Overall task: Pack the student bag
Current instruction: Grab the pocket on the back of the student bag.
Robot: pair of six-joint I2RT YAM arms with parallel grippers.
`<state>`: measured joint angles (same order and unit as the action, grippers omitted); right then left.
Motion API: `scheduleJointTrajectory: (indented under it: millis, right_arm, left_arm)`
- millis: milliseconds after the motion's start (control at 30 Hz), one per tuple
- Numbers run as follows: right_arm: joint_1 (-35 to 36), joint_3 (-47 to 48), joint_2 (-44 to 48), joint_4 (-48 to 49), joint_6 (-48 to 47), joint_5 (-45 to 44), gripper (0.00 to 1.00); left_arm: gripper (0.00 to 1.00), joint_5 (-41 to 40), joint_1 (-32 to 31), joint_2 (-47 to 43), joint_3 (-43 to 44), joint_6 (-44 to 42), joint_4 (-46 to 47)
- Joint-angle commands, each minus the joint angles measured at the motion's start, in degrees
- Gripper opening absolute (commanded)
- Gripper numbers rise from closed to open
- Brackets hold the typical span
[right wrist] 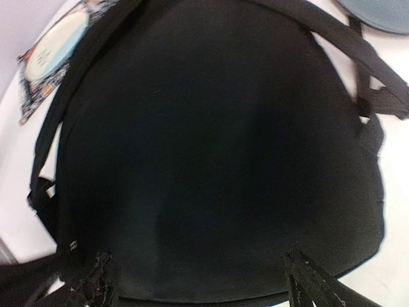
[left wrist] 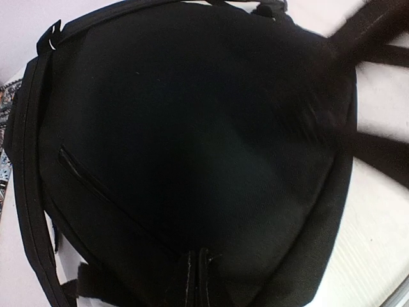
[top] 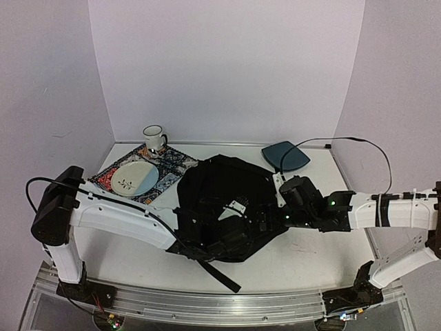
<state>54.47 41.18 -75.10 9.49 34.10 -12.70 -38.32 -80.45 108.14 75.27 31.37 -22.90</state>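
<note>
The left tool point(left wrist: 195, 276) is closed, fingers together on the black backpack point(top: 220, 189); the right tool point(right wrist: 201, 281) stands wide open over it.

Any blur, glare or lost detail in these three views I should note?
Top external: evenly lit and sharp, no glare, though the student bag reads as one flat black mass. Left wrist: bag fills the frame, dark, its right edge smeared. Right wrist: soft overall; plate and teal pad in the corners look blurred.
</note>
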Motion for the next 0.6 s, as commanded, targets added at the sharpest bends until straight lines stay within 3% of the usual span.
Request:
scheduleJointTrajectory:
  millis: [0,133,367,567]
  right_arm:
    - [2.8,-3.2,2.5,6.6,-5.0,0.5,0.89]
    - [4.7,-6.9,4.2,11.6,-8.8,1.1,0.89]
    - [9.3,-8.7,2.7,15.9,-14.4,0.8,0.91]
    - [13.7,-6.6,-4.3,17.6,-18.4,-1.9,0.98]
  left_arm:
    - [0.0,8.9,4.6,-6.6,-2.8,-1.5,4.6]
    - [0.0,17.7,8.3,-9.6,-6.3,-1.8,9.7]
    - [0.0,22.0,10.1,-10.0,-7.4,-1.4,11.9]
    - [0.0,28.7,12.0,-11.5,-9.4,0.5,15.4]
